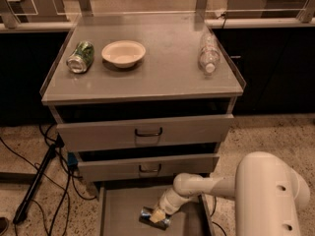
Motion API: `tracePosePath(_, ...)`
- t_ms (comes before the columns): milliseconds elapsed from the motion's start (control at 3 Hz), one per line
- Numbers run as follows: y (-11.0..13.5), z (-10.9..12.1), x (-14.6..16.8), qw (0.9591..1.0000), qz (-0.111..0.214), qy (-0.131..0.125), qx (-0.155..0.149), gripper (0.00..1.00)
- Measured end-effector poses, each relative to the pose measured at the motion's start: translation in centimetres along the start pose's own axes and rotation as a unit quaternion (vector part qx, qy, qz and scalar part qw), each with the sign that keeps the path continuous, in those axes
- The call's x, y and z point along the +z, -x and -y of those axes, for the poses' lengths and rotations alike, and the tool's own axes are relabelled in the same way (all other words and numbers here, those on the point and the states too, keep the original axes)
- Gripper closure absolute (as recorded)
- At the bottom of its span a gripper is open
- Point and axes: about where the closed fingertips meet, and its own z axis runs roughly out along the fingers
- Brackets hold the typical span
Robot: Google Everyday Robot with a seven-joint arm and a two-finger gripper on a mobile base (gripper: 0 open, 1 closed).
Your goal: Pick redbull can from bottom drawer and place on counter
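Observation:
The redbull can (147,215) is held in my gripper, lifted off the flat grey floor of the open bottom drawer (120,210), under the two closed drawers. My gripper (157,216) is down in that drawer, closed around the can, with its pale fingers over it. My white arm reaches in from the lower right. The counter (157,68) is the grey top of the cabinet, above.
On the counter lie a green can (80,57) at the left, a cream bowl (123,52) beside it and a clear plastic bottle (208,52) at the right. Cables and a dark stand leg (37,181) run over the floor at the left.

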Motion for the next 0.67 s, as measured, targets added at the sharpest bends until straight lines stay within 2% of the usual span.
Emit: tracePosePath(667,0.57,-0.38,-1.00,1.0000,-0.010,-0.002,-0.001,1.00)
